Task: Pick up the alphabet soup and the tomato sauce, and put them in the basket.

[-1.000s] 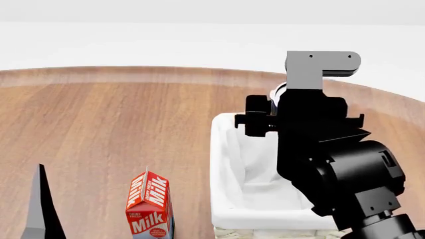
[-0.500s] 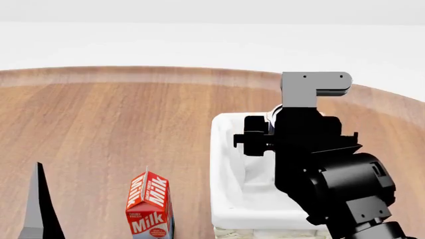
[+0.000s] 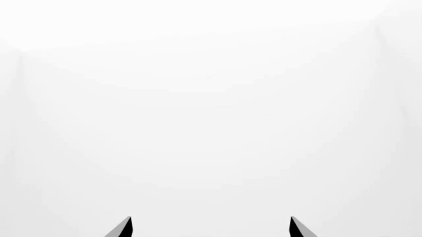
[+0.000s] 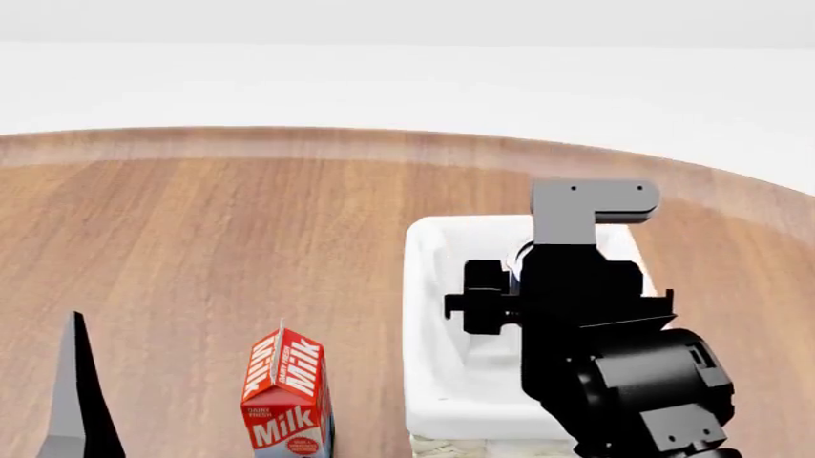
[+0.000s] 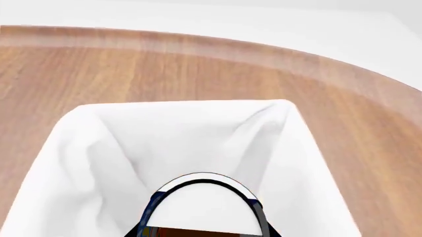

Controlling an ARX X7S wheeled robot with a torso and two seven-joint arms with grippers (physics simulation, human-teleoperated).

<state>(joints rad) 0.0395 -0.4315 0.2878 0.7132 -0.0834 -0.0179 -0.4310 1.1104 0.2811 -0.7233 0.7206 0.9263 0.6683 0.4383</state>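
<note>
1. We take the basket [image 4: 427, 315] as our landmark: it stands on the wooden surface [image 4: 217, 248], its white cloth lining folded over the rim.
2. Our right gripper [image 5: 201, 232] hangs over the inside of the basket, holding the alphabet soup [image 5: 201, 205]; in the right wrist view we see the can's pale top and a sliver of blue label at its edge, with the white lining right behind it.
3. From the head view the right arm [image 4: 598, 343] covers much of the basket's interior, and only a small pale-and-blue bit of the can shows beside the arm.
4. Our left gripper [image 3: 209, 228] shows as two dark fingers [image 3: 122, 228] set wide apart against a blank white background, with nothing between them.
5. A red milk carton [image 4: 288, 391] stands upright on the surface, near the basket on its left-arm side.
6. We cannot see the tomato sauce in any view.
</note>
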